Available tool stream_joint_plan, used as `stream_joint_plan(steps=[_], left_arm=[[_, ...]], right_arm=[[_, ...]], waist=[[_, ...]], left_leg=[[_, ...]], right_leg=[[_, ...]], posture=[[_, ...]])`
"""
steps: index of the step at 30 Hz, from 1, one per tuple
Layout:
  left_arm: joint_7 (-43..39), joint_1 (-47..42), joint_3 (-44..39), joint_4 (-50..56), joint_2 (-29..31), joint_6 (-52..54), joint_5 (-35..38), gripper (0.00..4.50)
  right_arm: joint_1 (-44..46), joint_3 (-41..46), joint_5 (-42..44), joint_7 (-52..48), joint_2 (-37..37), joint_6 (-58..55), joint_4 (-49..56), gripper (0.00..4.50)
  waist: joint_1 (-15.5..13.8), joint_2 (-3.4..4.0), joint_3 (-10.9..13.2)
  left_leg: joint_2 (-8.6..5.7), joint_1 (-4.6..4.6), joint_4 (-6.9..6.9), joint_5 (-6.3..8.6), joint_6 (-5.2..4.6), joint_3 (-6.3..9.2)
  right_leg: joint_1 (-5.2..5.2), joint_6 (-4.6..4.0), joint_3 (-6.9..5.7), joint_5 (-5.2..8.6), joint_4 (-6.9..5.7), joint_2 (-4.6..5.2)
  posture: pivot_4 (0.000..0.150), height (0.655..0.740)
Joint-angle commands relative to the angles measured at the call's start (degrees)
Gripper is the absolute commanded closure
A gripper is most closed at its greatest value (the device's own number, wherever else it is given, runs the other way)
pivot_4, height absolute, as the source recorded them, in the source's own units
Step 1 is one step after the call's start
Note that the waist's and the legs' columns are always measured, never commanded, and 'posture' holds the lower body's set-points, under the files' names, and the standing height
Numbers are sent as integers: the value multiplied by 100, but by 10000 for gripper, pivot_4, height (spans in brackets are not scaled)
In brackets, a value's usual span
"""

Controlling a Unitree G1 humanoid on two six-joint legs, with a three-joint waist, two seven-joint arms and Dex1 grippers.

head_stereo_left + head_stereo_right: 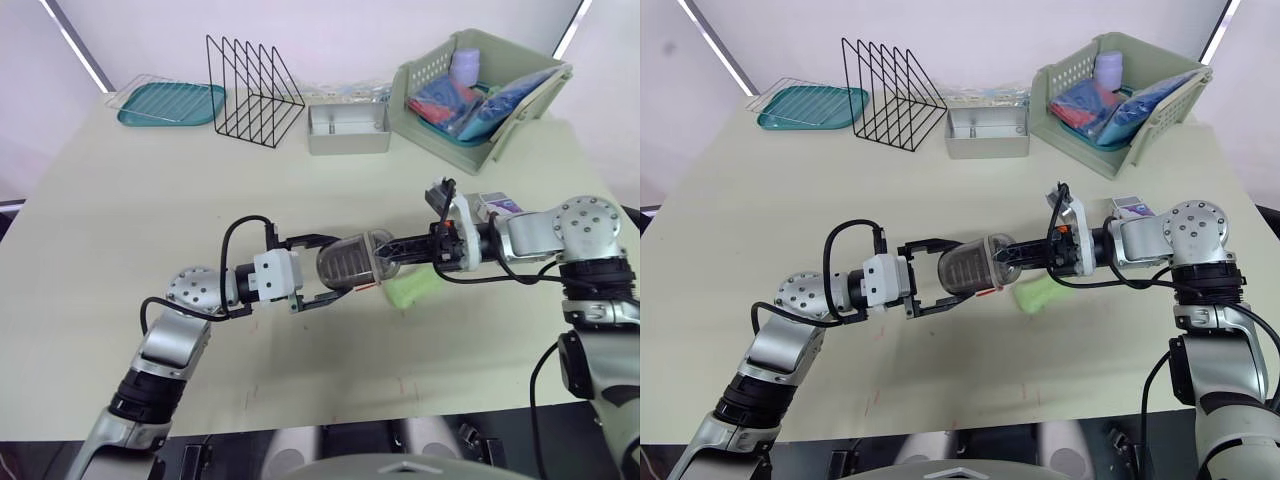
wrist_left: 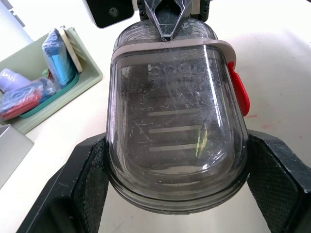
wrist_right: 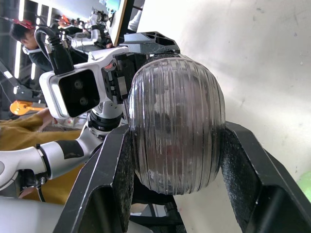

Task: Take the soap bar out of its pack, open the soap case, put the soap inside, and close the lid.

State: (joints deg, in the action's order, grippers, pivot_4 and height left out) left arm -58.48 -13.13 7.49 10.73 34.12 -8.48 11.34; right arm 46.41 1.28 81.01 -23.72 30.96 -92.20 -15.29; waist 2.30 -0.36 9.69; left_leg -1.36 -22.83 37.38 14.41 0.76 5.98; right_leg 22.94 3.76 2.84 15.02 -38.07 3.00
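Observation:
A smoky see-through soap case [image 1: 352,262] with a red latch [image 2: 239,92] hangs above the table's middle, its lid down. My left gripper [image 1: 332,270] is shut on its left end, one black finger [image 2: 87,184] on each side. From the opposite side, my right gripper [image 1: 388,256] is shut on the other end, with its fingers [image 3: 112,179] pressed against the ribbed shell [image 3: 175,121]. The green soap bar [image 1: 412,290] lies bare on the table just below the right gripper. A small white and blue soap pack [image 1: 497,205] rests behind the right forearm, partly hidden.
At the back right stands a green basket [image 1: 480,90] of packets. A grey metal tray [image 1: 348,130], a black wire rack [image 1: 252,90] and a teal tray [image 1: 172,103] line the far edge.

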Motion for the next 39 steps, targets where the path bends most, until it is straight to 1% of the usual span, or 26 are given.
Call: stream_joint_plan(steps=[1,6,15,18,21,24,26,32,39], left_arm=[[-23,16,33,258,10,-55,95,10537],[-45,80,9,228,60,-55,92,10537],[-13,142,42,222,103,-43,77,10537],[-38,201,26,219,152,15,89,10537],[-30,237,16,228,177,59,101,10537],[-46,242,25,162,184,57,103,10537],[-58,221,37,112,177,49,94,10537],[-52,120,19,7,128,79,158,10537],[-47,155,-7,69,141,122,173,10537]], right_arm=[[28,272,404,-361,11,-30,74,25986],[-22,398,678,-606,106,-30,-116,25986],[-125,607,460,-557,358,-30,-149,25986],[-256,728,-161,-550,970,2,-72,25986],[-389,656,-766,-715,1521,167,-7,25986],[-569,264,-1521,-1032,2090,515,291,25986],[-561,61,-1972,-1100,2205,743,329,25986],[-281,-176,-2817,-1207,1886,1084,158,25986],[54,-80,-3539,-1023,1292,1262,-427,25986]], waist=[[5,0,0],[3,0,0],[3,1,0],[-35,1,0],[-57,1,1],[-27,2,1],[18,2,1],[14,2,1],[-30,2,1]], left_leg=[[0,0,0,0,0,0],[1,0,0,0,0,-1],[1,0,-2,0,0,-1],[-1,-1,-1,0,-1,-1],[-4,-4,0,3,-4,-3],[-2,-4,0,3,-5,-8],[6,2,-3,3,-5,-12],[12,6,-5,3,-5,-22],[7,2,-4,3,-4,-18]], right_leg=[[0,0,0,0,0,0],[0,0,1,0,1,-1],[0,0,1,0,2,-1],[0,0,1,0,2,0],[0,1,1,0,8,4],[0,1,5,1,7,3],[1,2,6,1,7,-2],[2,1,16,1,7,-9],[2,1,16,1,8,-5]], posture=[[1500,7400],[1500,7400],[1500,7400],[1500,7400],[1500,7400],[1500,7400],[1500,7400],[1500,7400],[1500,7400]])
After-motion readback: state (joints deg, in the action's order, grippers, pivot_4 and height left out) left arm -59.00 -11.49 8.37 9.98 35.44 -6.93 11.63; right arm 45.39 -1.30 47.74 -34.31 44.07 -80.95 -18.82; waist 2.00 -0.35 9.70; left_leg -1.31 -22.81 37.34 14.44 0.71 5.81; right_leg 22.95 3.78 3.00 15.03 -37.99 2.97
